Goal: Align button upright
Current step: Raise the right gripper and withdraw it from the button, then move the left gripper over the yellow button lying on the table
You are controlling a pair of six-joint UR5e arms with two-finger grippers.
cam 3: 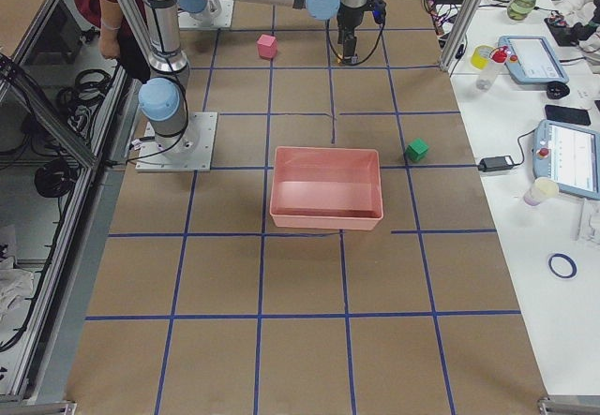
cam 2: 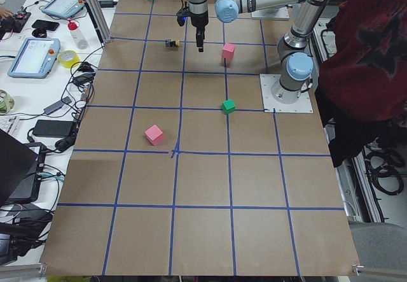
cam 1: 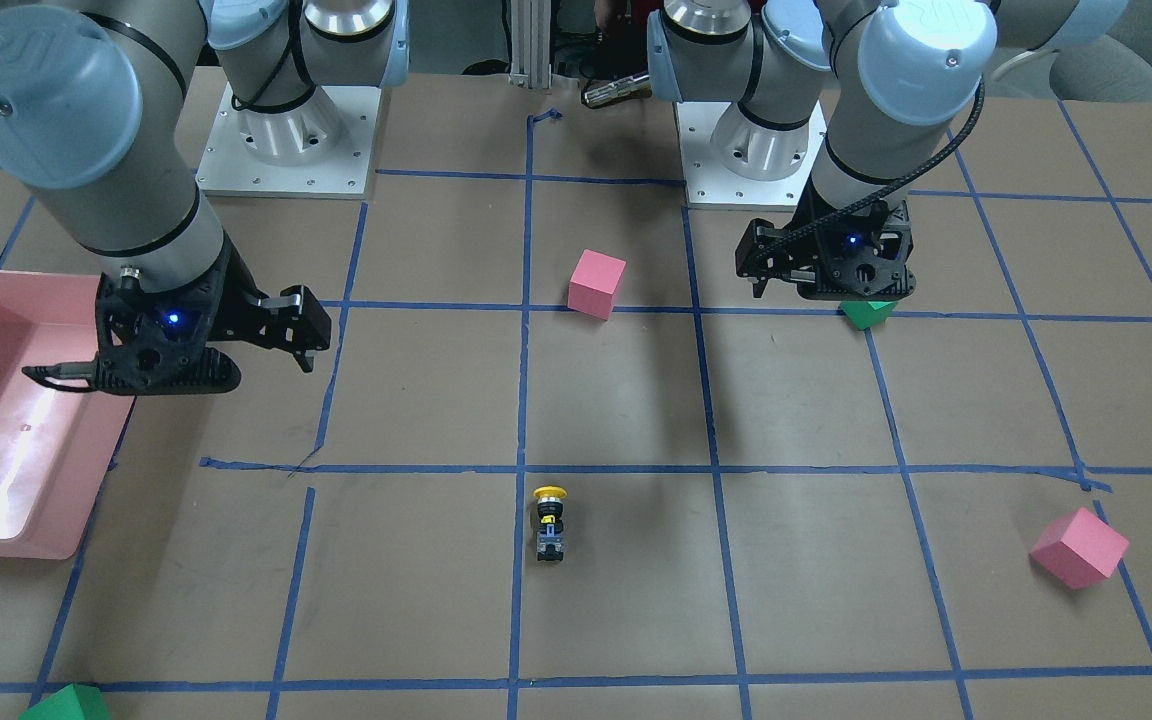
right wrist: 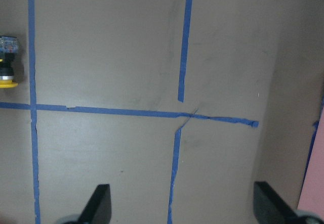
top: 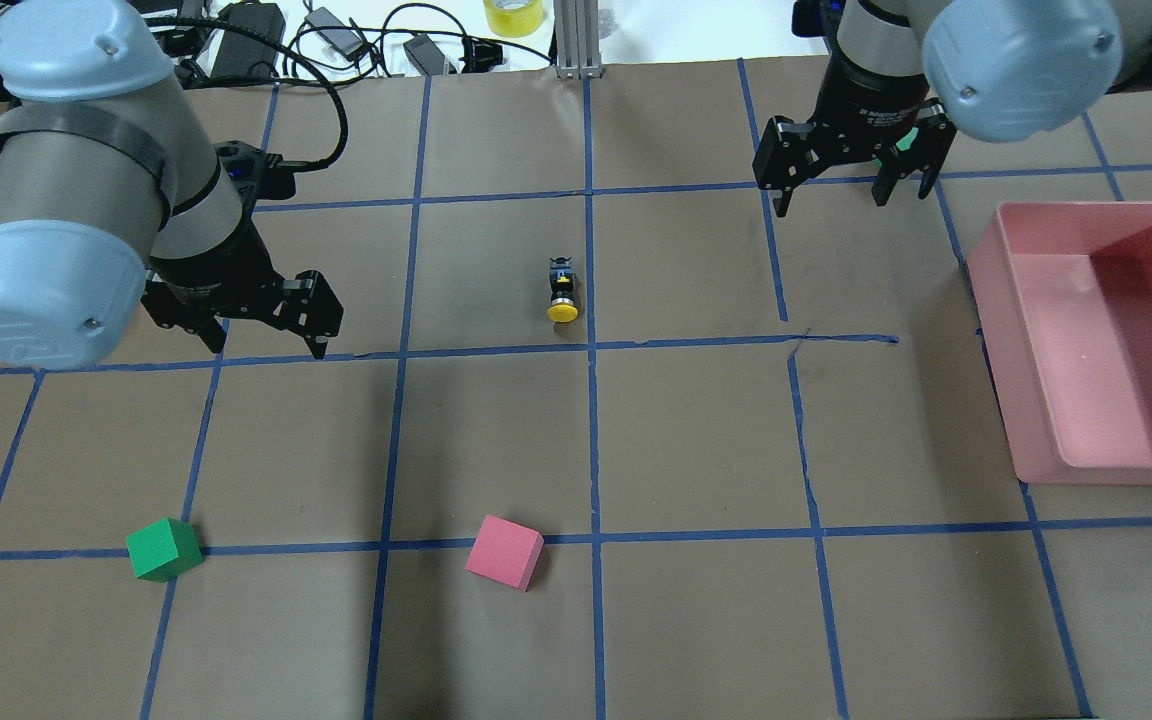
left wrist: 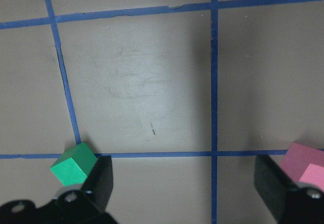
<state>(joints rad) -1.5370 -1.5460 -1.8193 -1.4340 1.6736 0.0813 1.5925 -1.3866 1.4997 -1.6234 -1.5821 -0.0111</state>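
Matte brown table (top: 696, 440), gridded in blue tape (top: 593, 440), is carrying the button (top: 562, 290) lying sideways near centre: round yellow cap, black collar, blocky grey base. Left hand (top: 269, 338) and right hand (top: 833, 195) are hovering wide open, empty.

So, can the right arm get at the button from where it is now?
Probably yes. The button lies on its side in the open with nothing beside it, and the right gripper hangs open with only bare taped table between them.

Overhead and front cams face each other over tabletop (top: 696, 440), sharing button (top: 563, 290); wrist cams look straight down, close.
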